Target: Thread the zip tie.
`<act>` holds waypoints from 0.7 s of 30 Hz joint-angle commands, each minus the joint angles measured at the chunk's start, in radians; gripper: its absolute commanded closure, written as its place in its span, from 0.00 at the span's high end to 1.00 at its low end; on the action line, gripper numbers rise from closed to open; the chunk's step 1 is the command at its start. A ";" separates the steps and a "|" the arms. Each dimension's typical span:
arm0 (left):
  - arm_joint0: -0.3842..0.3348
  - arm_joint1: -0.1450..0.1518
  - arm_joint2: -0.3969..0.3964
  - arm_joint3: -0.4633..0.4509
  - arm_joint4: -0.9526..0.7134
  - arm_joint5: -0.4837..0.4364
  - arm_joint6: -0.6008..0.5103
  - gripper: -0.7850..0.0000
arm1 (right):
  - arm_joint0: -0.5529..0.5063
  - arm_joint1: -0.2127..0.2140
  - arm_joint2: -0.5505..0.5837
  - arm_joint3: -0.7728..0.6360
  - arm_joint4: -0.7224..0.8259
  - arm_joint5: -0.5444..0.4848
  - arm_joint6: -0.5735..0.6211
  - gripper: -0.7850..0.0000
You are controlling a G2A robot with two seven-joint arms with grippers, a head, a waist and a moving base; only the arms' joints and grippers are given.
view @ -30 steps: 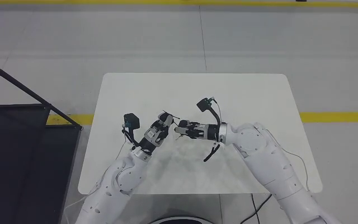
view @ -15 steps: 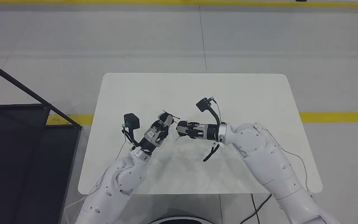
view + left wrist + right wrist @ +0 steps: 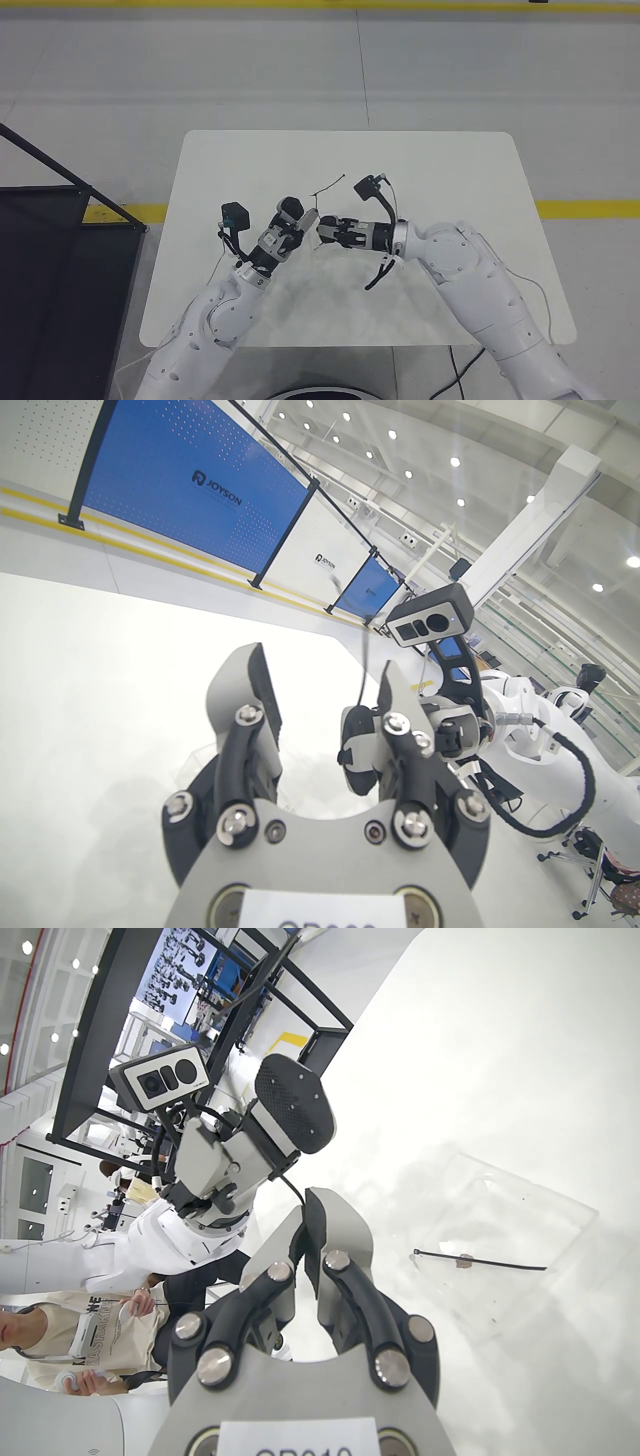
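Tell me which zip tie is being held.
The zip tie sticking up from the shut right gripper; the spare zip tie lies flat in the clear tray on the table.

Desk: How many zip ties are on view?
Photographer: Three. Two zip ties are up between the arms, and a third zip tie (image 3: 480,1262) lies in the tray.
Desk: Trays?
Photographer: One clear tray (image 3: 530,1182), on one white table (image 3: 450,170).
Desk: And grippers?
Photographer: Two, a left gripper (image 3: 322,665) and a right gripper (image 3: 307,1210), one to each of the two arms.
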 commanded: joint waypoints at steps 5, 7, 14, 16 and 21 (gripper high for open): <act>0.000 0.000 0.000 0.000 0.000 0.000 0.000 0.88 | -0.010 0.004 0.019 -0.005 0.008 0.006 -0.003 0.00; 0.000 0.000 0.000 0.000 0.000 0.000 0.000 0.92 | -0.013 0.006 0.027 -0.005 0.015 0.004 -0.002 0.00; 0.000 0.000 0.000 0.000 0.000 0.000 0.000 0.93 | -0.012 0.016 0.061 0.010 0.085 -0.018 0.087 0.00; 0.000 0.000 0.000 0.000 0.000 0.000 0.000 0.93 | -0.006 0.019 0.069 0.021 0.124 -0.029 0.130 0.00; 0.000 0.000 0.000 0.000 0.000 0.000 0.000 0.90 | 0.018 0.024 0.075 0.057 0.203 -0.081 0.241 0.00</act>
